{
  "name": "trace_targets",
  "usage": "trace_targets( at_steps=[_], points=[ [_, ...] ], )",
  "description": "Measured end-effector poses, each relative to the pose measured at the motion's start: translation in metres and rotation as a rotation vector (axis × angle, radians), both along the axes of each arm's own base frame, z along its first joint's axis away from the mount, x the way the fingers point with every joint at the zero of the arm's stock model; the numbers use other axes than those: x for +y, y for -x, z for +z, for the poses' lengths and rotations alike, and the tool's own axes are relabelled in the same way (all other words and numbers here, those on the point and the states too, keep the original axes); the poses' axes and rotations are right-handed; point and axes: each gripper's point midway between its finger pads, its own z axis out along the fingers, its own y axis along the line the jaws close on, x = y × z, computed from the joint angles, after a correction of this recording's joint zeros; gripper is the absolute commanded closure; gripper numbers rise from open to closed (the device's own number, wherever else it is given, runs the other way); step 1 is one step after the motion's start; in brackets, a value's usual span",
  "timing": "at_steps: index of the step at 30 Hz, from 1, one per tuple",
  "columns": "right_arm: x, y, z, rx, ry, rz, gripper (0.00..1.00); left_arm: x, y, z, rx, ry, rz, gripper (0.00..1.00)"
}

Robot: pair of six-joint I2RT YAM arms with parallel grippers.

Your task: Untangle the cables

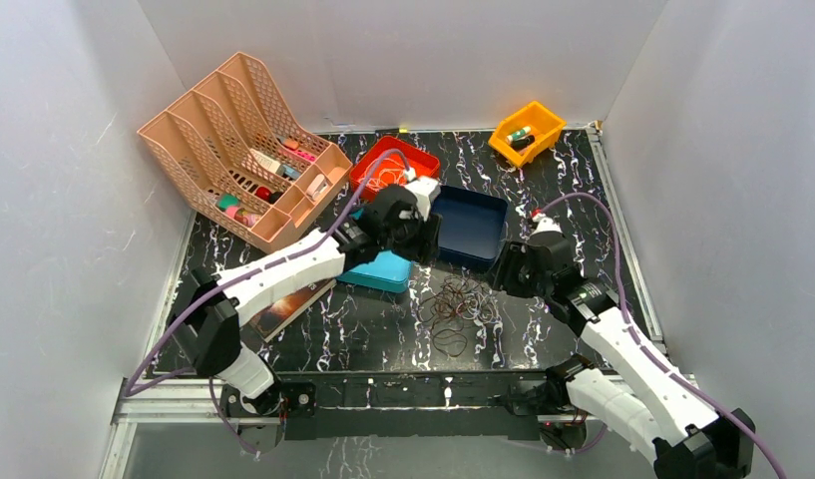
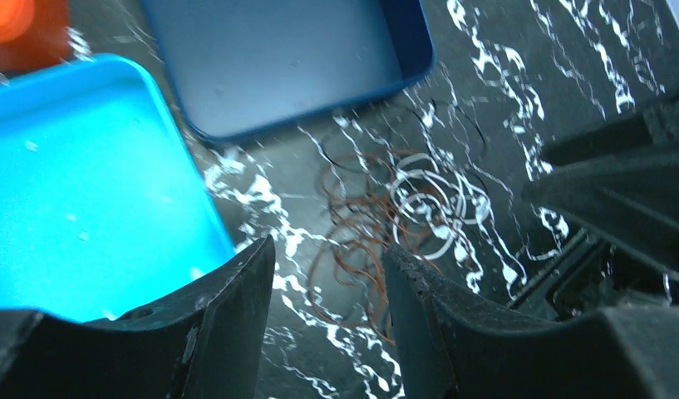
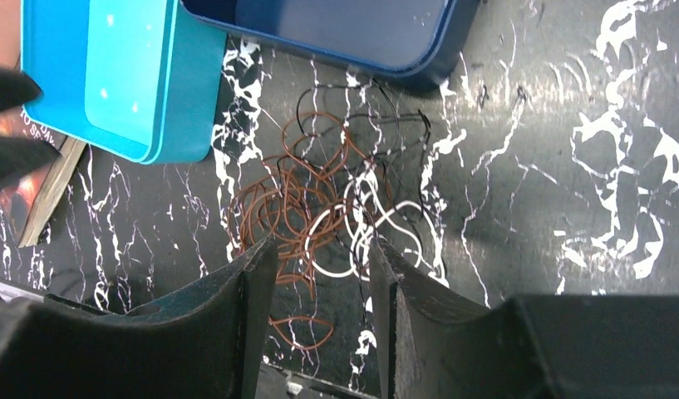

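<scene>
Straight below the left gripper (image 2: 327, 249) it's just the cables (image 2: 386, 216), so there's open room to drop. Teal tray (image 2: 78, 183) crowds its left, navy tray (image 2: 286, 58) sits ahead, and the right arm (image 2: 627, 183) hems in its right side.

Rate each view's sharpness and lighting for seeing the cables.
Top external: evenly lit and sharp, but the cables are tiny against the veined table. Left wrist: smeared and bluish, strands soft. Right wrist: crisp on the cables, near foreground dark.
</scene>
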Motion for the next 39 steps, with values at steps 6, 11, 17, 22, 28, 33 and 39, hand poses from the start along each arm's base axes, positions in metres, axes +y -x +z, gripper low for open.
trace_targets(
  at_steps=[6, 11, 17, 22, 28, 33, 39],
  points=[
    [-0.007, 0.019, -0.006, 0.062, -0.003, -0.019, 0.47, -0.025, 0.049, -0.029, 0.046, -0.02, -0.078, 0.5],
    [-0.011, 0.026, -0.01, 0.099, -0.007, -0.048, 0.46, -0.05, 0.07, -0.052, 0.061, -0.044, -0.13, 0.48],
    [-0.009, 0.03, -0.018, 0.141, -0.043, -0.085, 0.46, -0.059, 0.082, -0.081, 0.073, -0.107, -0.154, 0.45],
    [-0.001, 0.039, -0.046, 0.215, -0.076, -0.07, 0.48, -0.059, 0.079, -0.095, 0.074, -0.138, -0.143, 0.45],
    [0.007, 0.032, -0.055, 0.221, -0.096, -0.058, 0.52, -0.061, 0.074, -0.113, 0.078, -0.162, -0.118, 0.5],
    [0.014, 0.021, -0.061, 0.2, -0.108, -0.047, 0.61, -0.051, 0.073, -0.127, 0.085, -0.194, -0.081, 0.54],
    [0.017, 0.014, -0.067, 0.193, -0.092, -0.032, 0.76, -0.043, 0.074, -0.136, 0.089, -0.216, -0.052, 0.68]
  ],
)
